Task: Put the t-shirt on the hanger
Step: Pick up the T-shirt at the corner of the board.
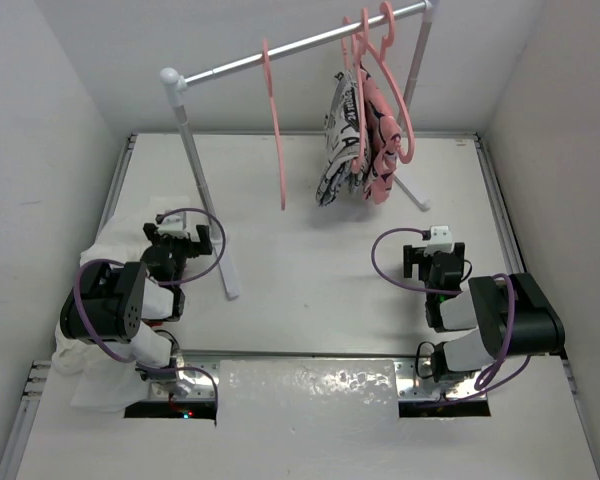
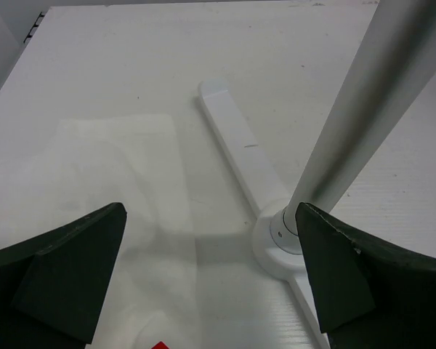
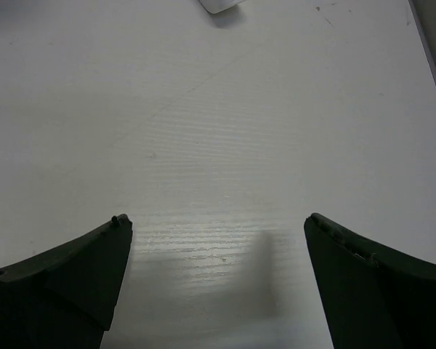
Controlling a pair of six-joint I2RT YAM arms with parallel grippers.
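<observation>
The t-shirt (image 1: 100, 250) lies along the left edge of the worktop (image 1: 310, 270), its long axis running near to far beneath the left arm (image 1: 110, 300); which end is the collar cannot be told. The left end effector (image 2: 211, 280), fingers apart, hovers just over the white fabric, beside the rack's foot (image 2: 236, 134). The hanger (image 1: 276, 130) hangs edge-on from the rail (image 1: 280, 50), hook uppermost, well apart from both arms. The right end effector (image 3: 218, 280), likewise spread, hangs over the worktop.

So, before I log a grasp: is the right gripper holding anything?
No, the right gripper is open, and only the table shows between its jaws.
</observation>
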